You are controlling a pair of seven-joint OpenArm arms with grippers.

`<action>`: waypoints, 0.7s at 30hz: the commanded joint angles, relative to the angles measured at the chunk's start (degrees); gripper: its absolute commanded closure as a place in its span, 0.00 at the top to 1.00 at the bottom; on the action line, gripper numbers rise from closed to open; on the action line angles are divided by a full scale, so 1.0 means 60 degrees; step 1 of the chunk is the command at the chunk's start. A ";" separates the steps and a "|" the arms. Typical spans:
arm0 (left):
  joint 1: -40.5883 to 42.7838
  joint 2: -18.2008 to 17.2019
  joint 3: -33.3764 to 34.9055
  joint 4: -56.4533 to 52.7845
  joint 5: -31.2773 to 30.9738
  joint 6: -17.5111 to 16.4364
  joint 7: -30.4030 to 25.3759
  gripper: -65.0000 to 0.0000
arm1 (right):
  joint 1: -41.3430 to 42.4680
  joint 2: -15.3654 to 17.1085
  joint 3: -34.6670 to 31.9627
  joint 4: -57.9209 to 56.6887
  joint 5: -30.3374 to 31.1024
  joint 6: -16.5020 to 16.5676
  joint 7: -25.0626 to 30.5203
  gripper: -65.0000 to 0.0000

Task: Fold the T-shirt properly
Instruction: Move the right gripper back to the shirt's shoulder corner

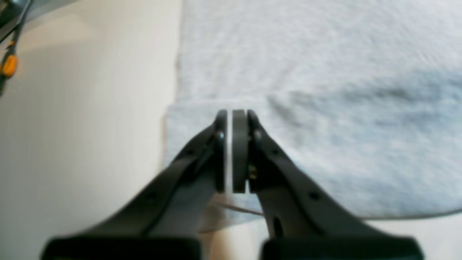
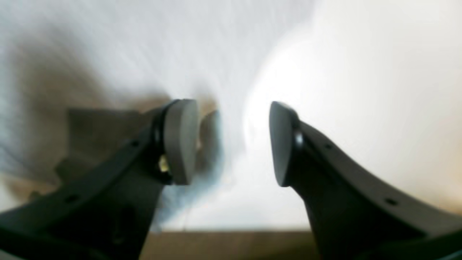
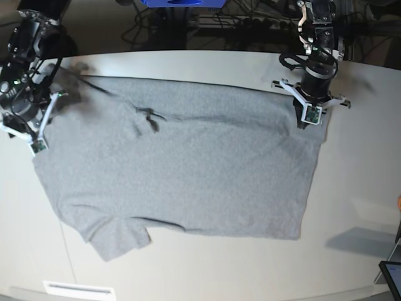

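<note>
Close, blurred view between the two dark fingers of the right gripper (image 2: 234, 142), whose grey pads (image 2: 180, 141) stand well apart. Behind them, pale grey T-shirt (image 2: 144, 47) fabric fills the upper left; a cream table (image 2: 379, 72) surface fills the right.

Evenly lit from above in the base view, sharp, with soft shadows on the table (image 3: 207, 276) near right. Both wrist views soft and out of focus. Right wrist view smeared by motion blur, with blown-out white glare at centre, dim brown at the bottom.
</note>
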 commanded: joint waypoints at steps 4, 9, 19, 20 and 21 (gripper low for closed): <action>-0.0192 -0.0058 0.0485 0.0138 0.0055 0.0071 -0.0246 0.04 | -0.0252 -0.0333 0.0666 0.0160 0.0061 -0.0002 -0.0251 0.44; -0.0221 -0.0058 0.0778 0.0095 0.0055 0.0071 -0.0246 0.04 | -0.0545 -0.0817 0.0724 0.0160 0.0061 -0.0002 -0.0339 0.42; -0.0397 -0.0204 0.0778 -0.0887 0.0069 0.0071 -0.0260 0.04 | -0.0809 -0.1095 0.0724 0.0160 0.0061 -0.0002 -0.0646 0.43; -0.0411 -0.0204 0.0778 -0.0960 0.0069 0.0071 -0.0260 0.04 | -0.0795 -0.1095 0.0739 0.0160 0.0061 -0.0002 -0.0778 0.43; -0.0411 -0.0204 0.0778 -0.0975 0.0069 0.0071 -0.0275 0.04 | -0.0780 -0.1095 0.0739 0.0160 0.0061 -0.0002 -0.0808 0.43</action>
